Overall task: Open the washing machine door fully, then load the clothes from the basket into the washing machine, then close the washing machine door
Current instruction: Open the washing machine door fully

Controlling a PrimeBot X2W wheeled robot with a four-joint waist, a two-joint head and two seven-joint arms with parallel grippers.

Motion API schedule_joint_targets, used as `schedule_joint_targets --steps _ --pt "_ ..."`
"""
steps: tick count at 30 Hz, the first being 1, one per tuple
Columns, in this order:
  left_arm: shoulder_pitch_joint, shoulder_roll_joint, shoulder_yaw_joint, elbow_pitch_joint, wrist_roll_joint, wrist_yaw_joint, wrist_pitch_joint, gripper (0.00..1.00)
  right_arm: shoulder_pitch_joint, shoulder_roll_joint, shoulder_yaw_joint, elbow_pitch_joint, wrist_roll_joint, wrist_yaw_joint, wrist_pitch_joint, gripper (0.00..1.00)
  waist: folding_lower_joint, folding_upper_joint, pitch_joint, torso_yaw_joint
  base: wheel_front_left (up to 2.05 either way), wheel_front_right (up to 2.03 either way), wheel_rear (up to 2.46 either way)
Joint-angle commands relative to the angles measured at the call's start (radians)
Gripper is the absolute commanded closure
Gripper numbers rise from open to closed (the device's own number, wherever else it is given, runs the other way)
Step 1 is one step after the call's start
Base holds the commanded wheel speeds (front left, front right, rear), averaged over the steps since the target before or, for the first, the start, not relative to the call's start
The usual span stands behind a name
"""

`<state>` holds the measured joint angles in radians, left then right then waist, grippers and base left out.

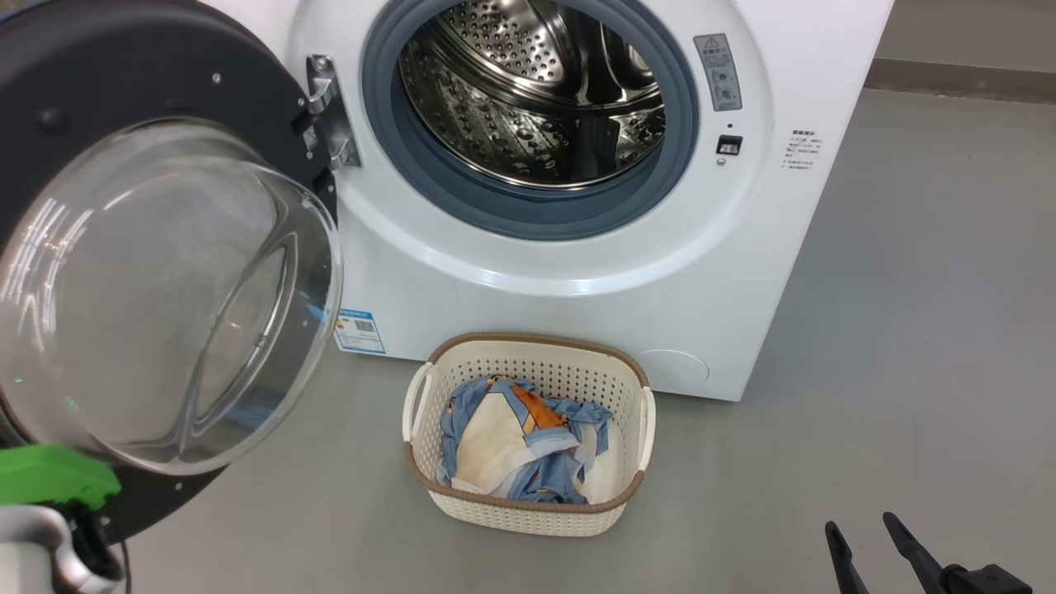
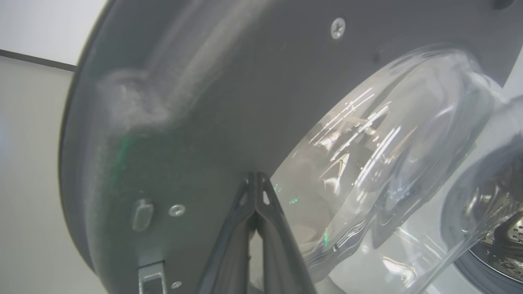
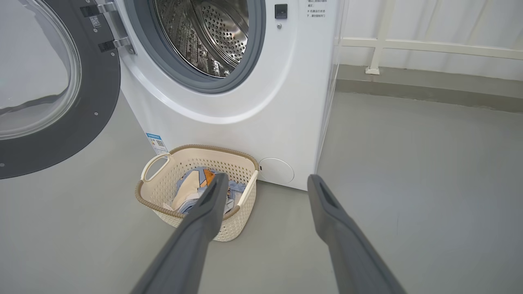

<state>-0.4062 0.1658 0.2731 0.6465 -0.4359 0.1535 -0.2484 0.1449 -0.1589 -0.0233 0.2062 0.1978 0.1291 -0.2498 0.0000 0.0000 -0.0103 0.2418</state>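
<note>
The washing machine (image 1: 577,272) stands with its door (image 1: 165,289) swung out to the left, and the steel drum (image 1: 536,82) is exposed. In front of it on the floor sits the basket (image 1: 536,340), holding the light blue and cream clothes (image 1: 511,445). My left gripper (image 2: 255,179) is shut with nothing in it, its tips against the inner dark rim of the door (image 2: 204,102) beside the glass bulge. My right gripper (image 1: 862,528) hangs open and empty to the right of the basket (image 3: 163,192), fingers pointing toward the clothes (image 3: 192,190) and the machine (image 3: 245,122).
Grey floor (image 1: 907,330) stretches free to the right of the machine. My left arm's green cover (image 1: 49,478) shows below the door. A white rail (image 3: 429,45) runs along the back wall. A blue label (image 1: 360,330) sits low on the machine's front.
</note>
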Motion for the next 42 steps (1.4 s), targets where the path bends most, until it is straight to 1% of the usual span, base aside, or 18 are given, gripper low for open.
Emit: schedule_joint_targets --steps 1,6,11,12,13,14,15,16,17,19,21,22,23,26,34,35,38,42 --pt "-0.017 0.025 0.022 -0.056 0.017 -0.005 -0.013 1.00 -0.007 -0.015 0.015 -0.021 0.012 0.002 -0.012 0.00 0.0000 0.0000 -0.002 0.003 0.00 0.00 0.00" --pt "0.025 -0.025 -0.018 -0.192 0.036 -0.007 -0.006 1.00 -0.005 -0.013 0.015 -0.021 0.012 0.002 -0.012 0.00 0.0000 0.0000 -0.007 0.008 0.00 0.00 0.00" --pt "0.088 -0.058 -0.073 -0.395 0.051 0.001 0.048 1.00 -0.007 -0.013 0.018 -0.022 0.011 0.002 -0.012 0.00 0.0000 0.0000 -0.007 0.009 0.00 0.00 0.00" --pt "0.102 -0.063 -0.087 -0.438 0.055 0.000 0.061 0.98 -0.008 -0.013 0.018 -0.023 0.011 0.002 -0.012 0.00 0.0000 0.0000 -0.006 0.008 0.00 0.00 0.00" --pt "0.116 -0.068 -0.103 -0.481 0.058 -0.002 0.075 0.84 -0.010 -0.013 0.019 -0.023 0.011 0.002 -0.012 0.00 0.0000 0.0000 -0.006 0.007 0.00 0.00 0.00" --pt "0.131 -0.072 -0.118 -0.523 0.062 -0.001 0.087 0.64 -0.011 -0.013 0.021 -0.023 0.011 0.002 -0.012 0.00 0.0000 0.0000 -0.005 0.005 0.00 0.00 0.00" --pt "0.146 -0.076 -0.134 -0.562 0.068 0.000 0.099 0.50 -0.013 -0.014 0.022 -0.023 0.011 0.002 -0.012 0.00 0.0000 0.0000 -0.004 0.002 0.00 0.00 0.00" --pt "0.160 -0.080 -0.150 -0.600 0.071 0.000 0.109 0.27 -0.015 -0.014 0.022 -0.023 0.011 0.002 -0.012 0.00 0.0000 0.0000 -0.003 0.000 0.00 0.00 0.00" --pt "0.173 -0.083 -0.167 -0.634 0.074 -0.002 0.119 0.00 -0.016 -0.014 0.023 -0.024 0.011 0.002 -0.012 0.00 0.0000 0.0000 -0.002 -0.003 0.00 0.00 0.00" --pt "0.200 -0.089 -0.202 -0.690 0.077 -0.007 0.136 0.00 -0.019 -0.016 0.023 -0.024 0.011 0.002 -0.012 0.00 0.0000 0.0000 -0.001 -0.011 0.00 0.00 0.00" --pt "0.223 -0.094 -0.243 -0.726 0.078 -0.021 0.149 0.00 -0.021 -0.017 0.022 -0.025 0.011 0.002 -0.012 0.00 0.0000 0.0000 0.000 -0.019 0.00 0.00 0.00" --pt "0.232 -0.096 -0.264 -0.737 0.078 -0.030 0.153 0.00 -0.022 -0.018 0.024 -0.024 0.011 0.002 -0.012 0.00 0.0000 0.0000 0.000 -0.024 0.00 0.00 0.00" --pt "0.232 -0.096 -0.264 -0.737 0.078 -0.030 0.153 0.00 -0.022 -0.018 0.024 -0.024 0.011 0.002 -0.012 0.00 0.0000 0.0000 0.000 -0.024 0.00 0.00 0.00" --pt "0.256 -0.099 -0.318 -0.745 0.082 -0.055 0.155 0.00 -0.028 -0.020 0.028 -0.026 0.011 0.002 -0.012 0.00 0.0000 0.0000 0.000 -0.042 0.00 0.00 0.00" --pt "0.314 -0.105 -0.398 -0.668 0.071 -0.088 0.128 0.00 -0.036 -0.023 0.027 -0.033 0.007 0.002 -0.012 0.00 0.0000 0.0000 -0.001 -0.107 0.00 0.00 0.00" --pt "0.333 -0.105 -0.409 -0.633 0.078 -0.093 0.109 0.00 -0.038 -0.023 0.027 -0.033 0.006 0.002 -0.012 0.00 0.0000 0.0000 -0.001 -0.126 0.00 0.00 0.00" --pt "0.357 -0.106 -0.423 -0.578 0.081 -0.099 0.073 0.00 -0.041 -0.022 0.031 -0.035 0.005 0.002 -0.012 0.00 0.0000 0.0000 -0.002 -0.154 0.00 0.00 0.00" --pt "0.378 -0.107 -0.428 -0.530 0.079 -0.109 0.029 0.00 -0.042 -0.021 0.027 -0.036 0.004 0.002 -0.012 0.00 0.0000 0.0000 -0.002 -0.186 0.00 0.00 0.00"
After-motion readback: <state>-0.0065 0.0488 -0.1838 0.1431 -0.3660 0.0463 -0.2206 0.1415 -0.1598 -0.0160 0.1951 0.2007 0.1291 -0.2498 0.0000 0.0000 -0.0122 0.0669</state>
